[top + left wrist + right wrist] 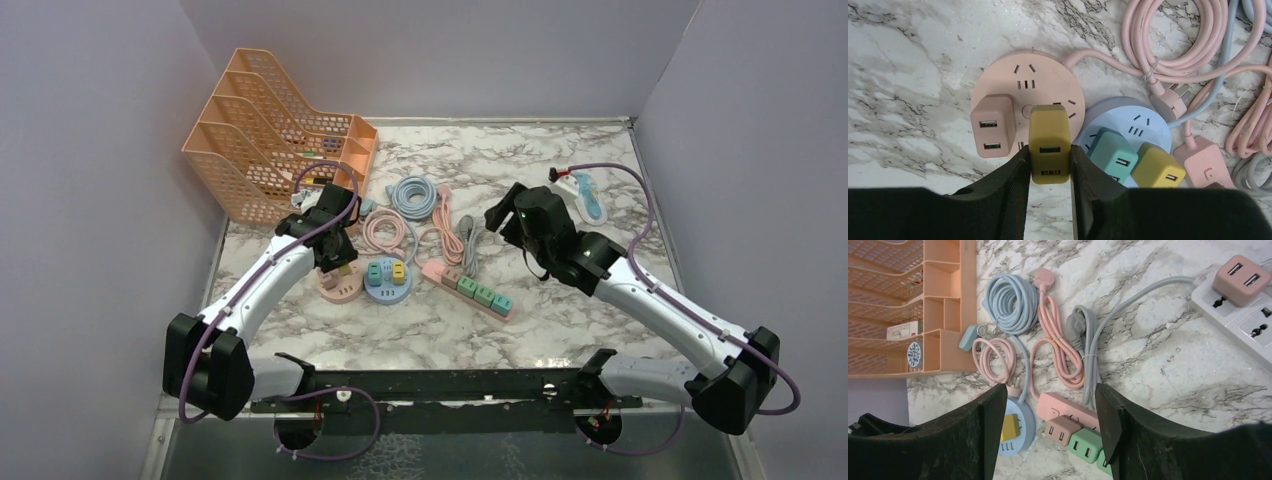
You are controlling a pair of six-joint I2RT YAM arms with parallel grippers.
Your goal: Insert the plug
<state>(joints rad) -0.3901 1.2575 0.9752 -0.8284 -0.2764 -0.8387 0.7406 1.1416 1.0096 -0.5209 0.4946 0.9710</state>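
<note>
The left gripper [1049,159] pinches a mustard-yellow two-port USB charger plug [1049,137] by its sides, one black finger [1015,172] pressed against each flank. The plug stands upright over the near right part of a round pink plastic socket hub [1018,87]. Its body hides the prongs, so I cannot tell whether they are seated. Just left of it on the same hub sits a pink two-port USB charger [993,125].

Just beside the pink hub on the right lies a round pale-blue plastic socket hub [1143,122], carrying a teal charger [1113,154] and a yellow charger [1159,166] side by side.

The right gripper [1050,395] hangs above the marble-patterned table [430,330], right of both hubs, with its fingers spread wide apart. Near it on the table, right of the blue hub, lies a pink rectangular power strip [468,287] with a row of pink and green chargers plugged in.

Four coiled cables lie beyond the hubs and the strip — a pale-blue cable [415,193], two pink cables [385,232] and a grey cable [468,240]. An orange mesh plastic file rack [270,140] fills the far left corner. A white power strip [1253,335] lies towards the far right, with a pink adapter [1243,272] on it.
</note>
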